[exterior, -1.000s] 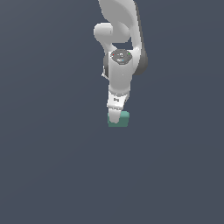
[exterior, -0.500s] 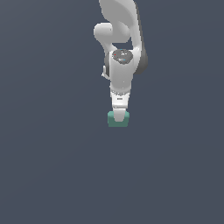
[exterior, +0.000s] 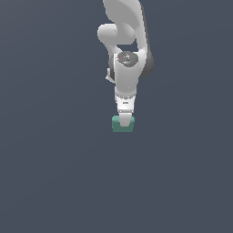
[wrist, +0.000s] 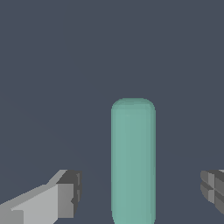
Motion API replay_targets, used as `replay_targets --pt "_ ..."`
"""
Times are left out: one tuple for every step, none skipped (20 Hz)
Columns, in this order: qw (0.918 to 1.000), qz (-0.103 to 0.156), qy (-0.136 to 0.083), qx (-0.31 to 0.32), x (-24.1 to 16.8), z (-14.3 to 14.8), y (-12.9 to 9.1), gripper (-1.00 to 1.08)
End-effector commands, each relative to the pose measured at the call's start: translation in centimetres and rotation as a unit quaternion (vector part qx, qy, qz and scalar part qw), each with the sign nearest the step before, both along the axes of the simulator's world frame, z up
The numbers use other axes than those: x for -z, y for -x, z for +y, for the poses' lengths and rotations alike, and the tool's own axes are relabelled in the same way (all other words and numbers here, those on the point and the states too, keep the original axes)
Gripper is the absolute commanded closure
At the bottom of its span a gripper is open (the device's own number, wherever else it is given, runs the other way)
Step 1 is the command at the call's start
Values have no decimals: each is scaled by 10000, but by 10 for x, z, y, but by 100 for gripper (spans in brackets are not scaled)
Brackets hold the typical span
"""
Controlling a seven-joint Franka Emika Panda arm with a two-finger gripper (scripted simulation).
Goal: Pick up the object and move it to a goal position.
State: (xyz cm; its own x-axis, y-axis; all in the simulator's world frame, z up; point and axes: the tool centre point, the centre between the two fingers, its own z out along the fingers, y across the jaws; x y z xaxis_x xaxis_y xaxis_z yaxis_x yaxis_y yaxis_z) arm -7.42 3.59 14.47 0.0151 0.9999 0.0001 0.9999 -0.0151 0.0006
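Flat slate-grey ground [exterior: 54, 173] fills both views, plain and unmarked, with no edge in sight. From the 12 o'clock side of the exterior view 1 white arm [exterior: 125, 68] reaches down toward the middle of the picture, its wrist pointing to 6 o'clock. At its tip the gripper [exterior: 124, 119] sits low over the block [exterior: 123, 127], a small teal-green piece with rounded corners that lies on the ground just below the picture's centre. In that view the white fingers cover the block's middle, so its green shows to either side and beneath them. The wrist view looks along the gripper: the block [wrist: 133, 159] appears as a tall rounded teal bar between the 2 fingers, one grey fingertip [wrist: 70, 192] at about 8 o'clock from it and the other [wrist: 213, 188] at about 4 o'clock. Bare ground shows between the block and each fingertip, so the jaws stand spread wide and neither pad touches it. The block sits nearer the first fingertip than the second.
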Motion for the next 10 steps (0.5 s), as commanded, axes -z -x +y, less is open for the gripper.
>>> replay_targets --pt "10000 3 -1 -3 4 0 0 -92" --pt "10000 3 -1 -3 7 0 0 -92" --pt "10000 3 -2 -7 10 0 1 -92" --pt "10000 3 -2 -9 15 0 1 -92" --pt "10000 3 -3 -12 19 0 1 -92" --pt "10000 3 -4 -16 25 1 1 -92" --pt "10000 4 -4 -18 30 1 1 -92" --pt "10000 4 -4 -21 34 1 1 -92" --pt "10000 4 -4 -23 38 1 1 -92" --pt "10000 4 -4 -23 42 0 1 -92"
